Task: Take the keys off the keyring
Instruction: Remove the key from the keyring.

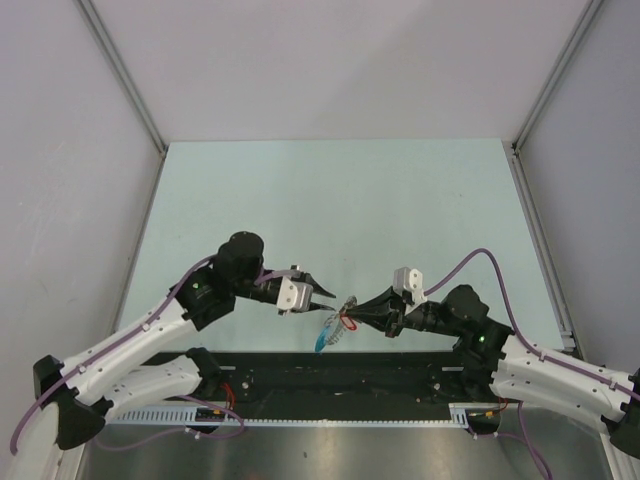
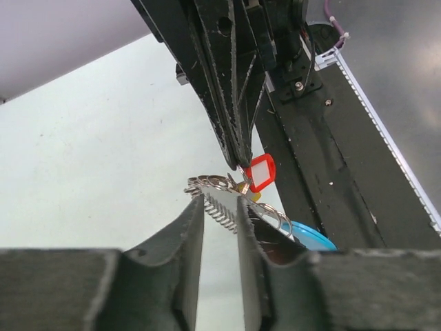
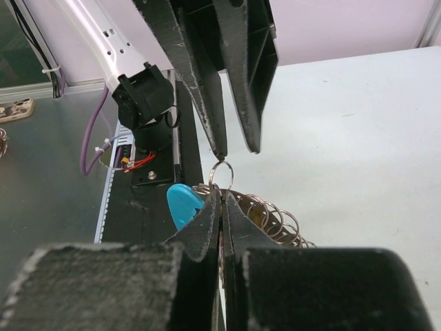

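Now | right hand (image 3: 221, 200) pinches keyring (image 3: 272, 215) | left hand (image 2: 220, 205) slightly parted, at keyring

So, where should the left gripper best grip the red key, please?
Probably the red key by its head, pinched across the side edges from the left arm's side: it hangs exposed beside the right gripper's shut tips, facing the left gripper.

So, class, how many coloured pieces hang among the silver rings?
3: a red piece at the right jaws' tips; a yellow piece beside it; a blue piece just below them. Others may be hidden.
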`<state>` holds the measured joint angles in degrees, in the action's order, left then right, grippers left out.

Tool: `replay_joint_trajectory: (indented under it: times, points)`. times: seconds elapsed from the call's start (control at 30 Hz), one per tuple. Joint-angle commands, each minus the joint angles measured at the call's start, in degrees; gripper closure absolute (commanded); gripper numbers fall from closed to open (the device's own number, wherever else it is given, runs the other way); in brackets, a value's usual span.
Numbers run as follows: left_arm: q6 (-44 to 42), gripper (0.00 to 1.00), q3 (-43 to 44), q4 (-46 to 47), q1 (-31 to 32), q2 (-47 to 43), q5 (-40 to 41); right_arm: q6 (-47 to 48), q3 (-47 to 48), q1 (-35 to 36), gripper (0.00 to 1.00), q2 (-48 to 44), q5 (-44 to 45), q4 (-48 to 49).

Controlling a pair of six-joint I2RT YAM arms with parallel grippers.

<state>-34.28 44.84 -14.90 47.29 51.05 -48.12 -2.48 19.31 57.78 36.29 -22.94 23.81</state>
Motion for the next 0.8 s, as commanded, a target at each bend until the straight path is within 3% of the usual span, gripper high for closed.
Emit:
replay_joint_trajectory:
  times: [0.0, 0.2, 0.33, 0.53, 0.6, 0.7, 0.77]
  points:
    - [-6.0, 0.67, 5.2, -7.9, -0.4, 1.1, 1.4, 0.6, 1.1, 0.1, 1.00, -0.9, 0.3, 3.7]
    - [-12.6, 0.58, 9.6, -16.9, -0.3, 3.9, 1.9, 0.4, 1.1, 0.1, 1.00, -1.1, 1.8, 3.2]
    - [-10.3, 0.51, 12.2, -18.3, -0.1, 5.7, 0.6, -0.2, 1.1, 0.0, 1.00, -0.9, 3.2, 3.4]
    - [6.4, 0.51, 14.6, -15.1, 0.3, 7.4, 3.3, -2.2, 1.5, -0.8, 1.00, 0.5, 4.2, 4.3]
    - [17.8, 0.54, 14.6, -13.1, 0.3, 8.9, 8.2, -3.1, 1.6, -1.0, 1.00, 1.1, 6.3, 4.6]
    - [27.9, 0.59, 16.4, -12.3, 0.5, 11.3, 17.8, -4.4, 1.9, -1.7, 1.00, 1.5, 10.1, 4.3]
    - [29.4, 0.59, 18.6, -13.7, 1.0, 12.9, 21.5, -4.5, 2.6, -2.1, 1.00, 1.5, 13.1, 3.0]
